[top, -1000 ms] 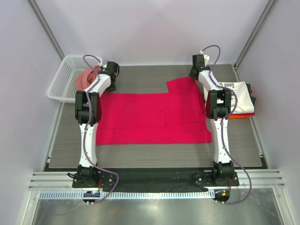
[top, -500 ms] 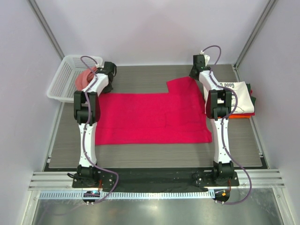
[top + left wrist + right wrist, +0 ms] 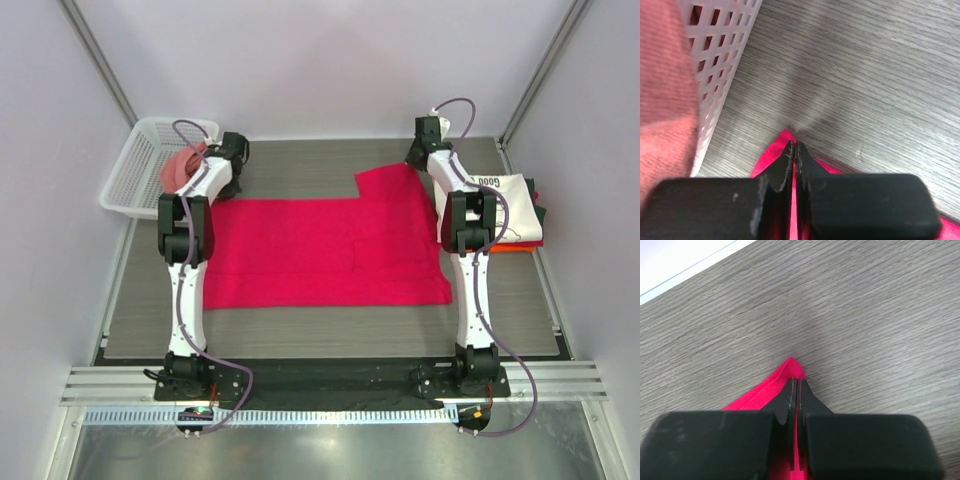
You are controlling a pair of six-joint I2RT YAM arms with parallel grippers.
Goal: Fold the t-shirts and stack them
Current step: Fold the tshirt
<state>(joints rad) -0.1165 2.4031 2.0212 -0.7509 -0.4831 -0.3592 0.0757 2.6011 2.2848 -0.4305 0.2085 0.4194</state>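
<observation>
Now the left end effector [image 3: 795, 150] and right end effector [image 3: 796, 387] each pinch a far corner of the crimson-red cloth t-shirt [image 3: 330, 250], seemingly light, limp: sensible holds.

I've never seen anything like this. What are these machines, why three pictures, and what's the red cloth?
These are two robot arms bolted at the table's near edge. One picture looks down from above; the other two come from a camera on each wrist, so black fingers fill the foreground. A crimson t-shirt lies flat, folded in half lengthwise. The left gripper and right gripper are each pinched shut on a far corner of it. A white basket holding reddish cloth stands far left; folded shirts are stacked at right.
</observation>
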